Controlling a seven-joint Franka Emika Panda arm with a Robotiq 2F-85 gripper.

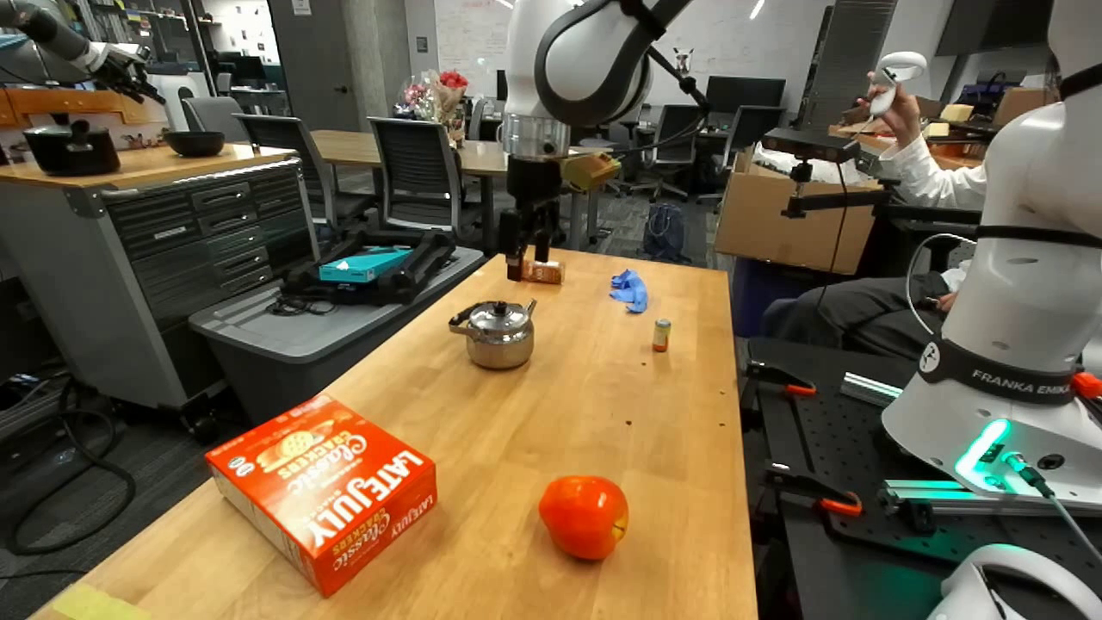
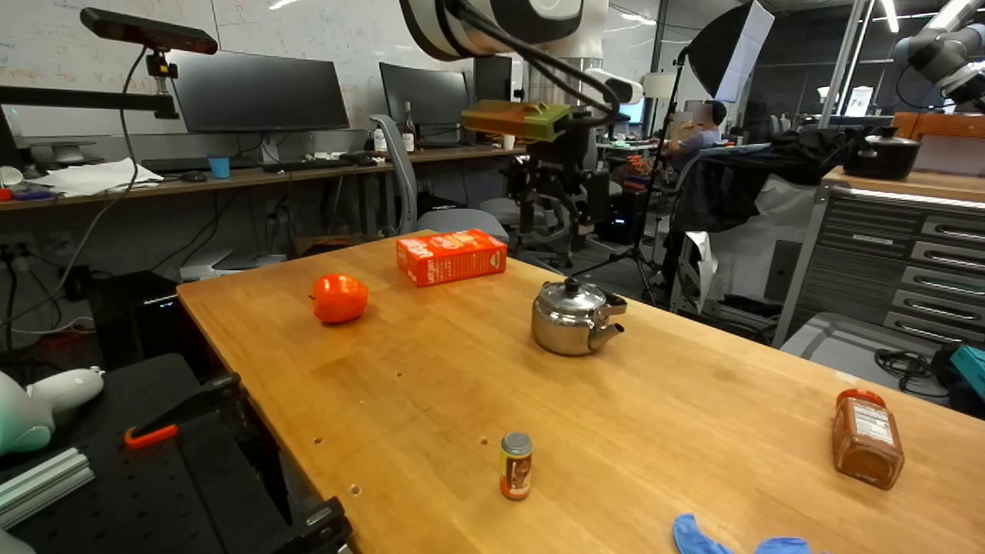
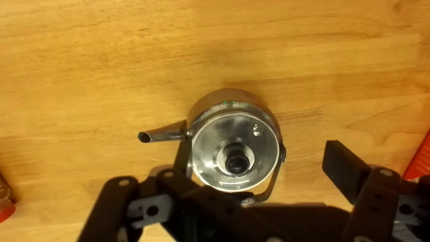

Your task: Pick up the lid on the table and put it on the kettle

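The silver kettle (image 1: 499,351) stands upright on the wooden table, also in an exterior view (image 2: 565,332) and the wrist view (image 3: 231,95). The shiny round lid (image 3: 231,129) with its black knob sits on top of the kettle, also in both exterior views (image 1: 500,317) (image 2: 571,295). The kettle's handle is folded down to one side, partly hidden by a finger in the wrist view. My gripper (image 3: 262,159) is open and empty, fingers spread wide and pointing down. It hangs well above the table, apart from the kettle, in both exterior views (image 1: 529,257) (image 2: 552,219).
On the table (image 1: 594,405) are a red cracker box (image 1: 323,491), a red apple-like object (image 1: 585,517), a small can (image 1: 661,335), a blue glove (image 1: 629,291) and a spice jar lying on its side (image 2: 868,438). The table's edge lies near the kettle.
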